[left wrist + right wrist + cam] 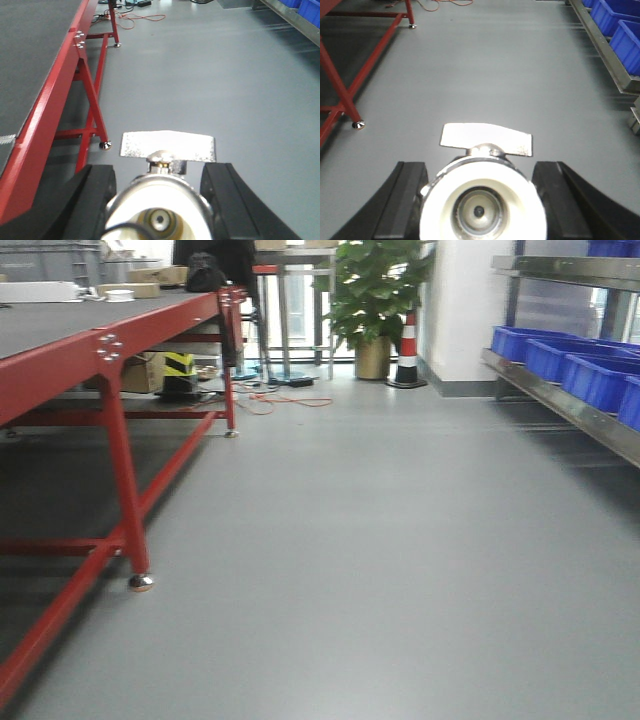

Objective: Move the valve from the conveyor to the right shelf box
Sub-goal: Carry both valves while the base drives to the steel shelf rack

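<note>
In the left wrist view a silvery valve [167,147], with a flat handle and a round white-lined opening, sits between the black fingers [95,200] of my left gripper [159,202], which is shut on it. My right gripper [480,200] is shut on a second valve [487,141] of the same kind. Both are held above the grey floor. The conveyor [90,315], a dark belt on a red frame, runs along the left; its belt [30,60] lies beside the left gripper. Blue shelf boxes [570,365] stand on the right, also seen from the right wrist [620,25].
A steel shelf rail [560,405] runs under the blue boxes. Red conveyor legs [125,480] with metal feet stand on the floor. At the far end are a potted plant [375,300], a striped cone [407,350], orange cables [285,400] and cardboard boxes [145,370].
</note>
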